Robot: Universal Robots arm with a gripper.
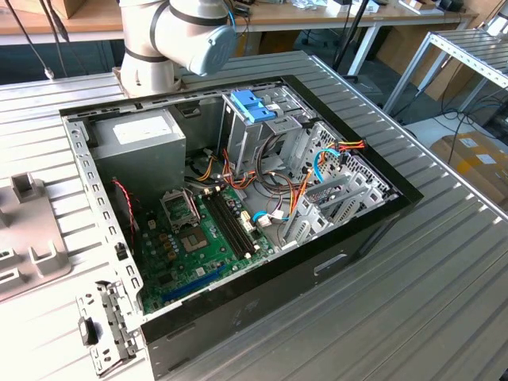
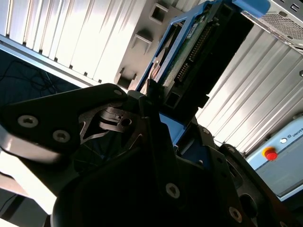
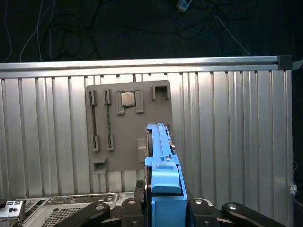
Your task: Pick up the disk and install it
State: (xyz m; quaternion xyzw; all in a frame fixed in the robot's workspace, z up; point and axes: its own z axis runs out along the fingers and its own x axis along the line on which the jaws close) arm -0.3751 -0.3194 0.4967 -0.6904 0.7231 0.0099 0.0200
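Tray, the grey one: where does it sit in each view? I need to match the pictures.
Exterior view: tray at the exterior view's left edge, on the ribbed table, apart from the open case.
First wrist view: tray flat on the table, behind the disk held in the gripper.
Second wrist view: tray beyond the disk.
Shared landmark: the ribbed table, in all three.

No text reads clearly. White label (image 1: pixel 140 131) on the grey power-supply box (image 1: pixel 151 163), inside the computer case (image 1: pixel 278 271): print too small. Stickers on the cardboard boxes (image 1: pixel 474 163) beyond the case, exterior view's right: illegible. In the second wrist view, small print (image 2: pixel 294 135) near a red button (image 2: pixel 270 154), cut off.
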